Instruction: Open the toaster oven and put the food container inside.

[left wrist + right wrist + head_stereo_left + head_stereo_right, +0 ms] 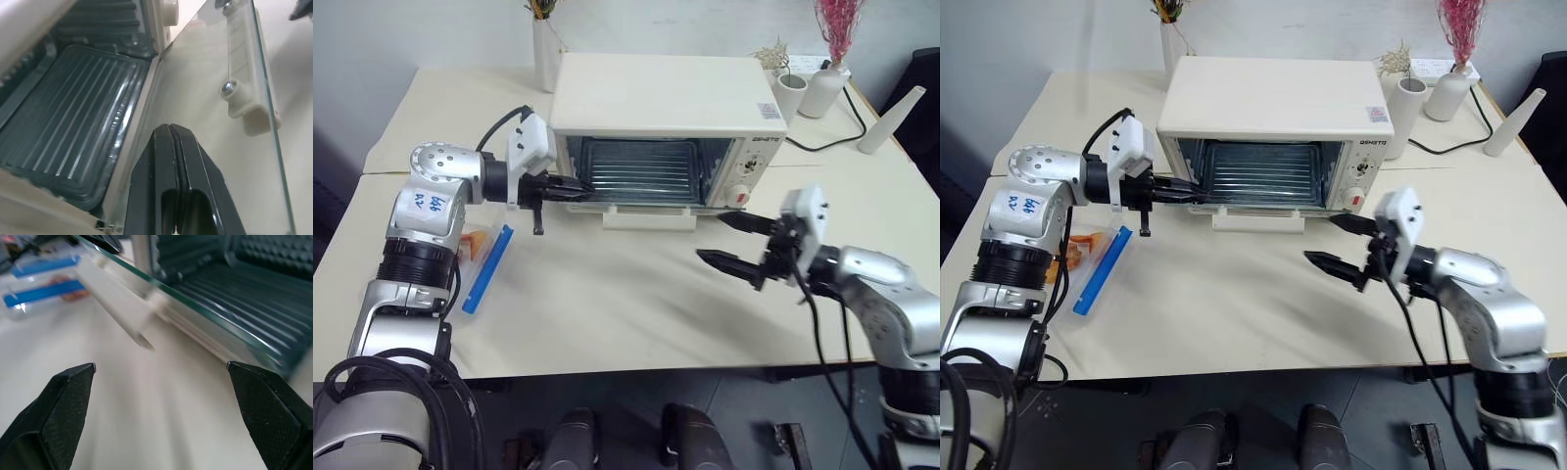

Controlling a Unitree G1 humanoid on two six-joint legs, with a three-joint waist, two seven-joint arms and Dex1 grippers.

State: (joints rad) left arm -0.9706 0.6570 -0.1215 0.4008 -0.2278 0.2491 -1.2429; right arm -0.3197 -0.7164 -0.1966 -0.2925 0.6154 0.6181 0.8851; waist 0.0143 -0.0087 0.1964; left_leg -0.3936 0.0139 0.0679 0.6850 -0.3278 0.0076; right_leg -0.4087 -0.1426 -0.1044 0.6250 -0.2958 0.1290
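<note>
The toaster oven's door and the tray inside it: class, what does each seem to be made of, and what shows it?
The door looks like clear glass: the table shows through it and its edge is greenish. The tray looks like dark enamelled or coated metal, ribbed with a soft sheen, though the coating is a guess.

Left end effector [570, 190] reaches forward and inward, fingers pressed tight together; right end effector [732, 242] hangs level, fingers [67, 401] spread wide, pointing inward.

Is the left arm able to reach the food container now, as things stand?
Probably yes. The food container lies on the table close below the left arm, with nothing over it. But the left gripper, jaws shut, is at the toaster oven's open door and must pull back first.
</note>
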